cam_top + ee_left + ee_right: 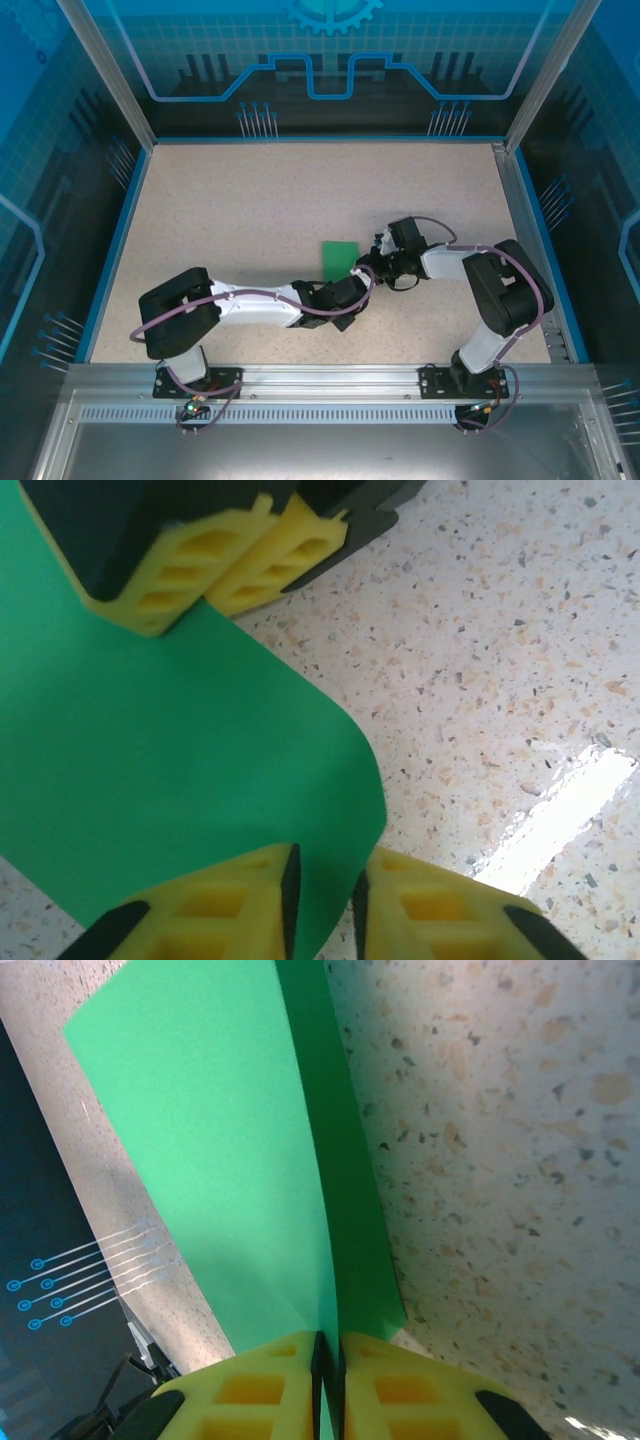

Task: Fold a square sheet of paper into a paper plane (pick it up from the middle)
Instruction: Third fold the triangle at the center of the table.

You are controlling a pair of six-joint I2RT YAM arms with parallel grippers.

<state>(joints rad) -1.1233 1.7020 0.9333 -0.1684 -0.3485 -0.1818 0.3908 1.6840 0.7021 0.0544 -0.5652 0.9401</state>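
Note:
The square sheet of paper (338, 258) is bright green and lies mid-table, its near right part lifted off the surface. My right gripper (330, 1338) is shut on a raised ridge of the sheet (220, 1160). In the left wrist view that right gripper (200, 602) pinches the sheet's far edge. My left gripper (325, 865) straddles the curled near corner of the sheet (180, 750). A narrow gap with table showing remains between its pads. From above, the left gripper (356, 283) and the right gripper (372, 262) meet at the sheet's right side. The paper plane is not yet made.
The speckled beige table (250, 200) is bounded by blue walls and metal posts. A metal rail (320, 385) carrying both arm bases runs along the near edge. Open tabletop lies to the left of and behind the sheet.

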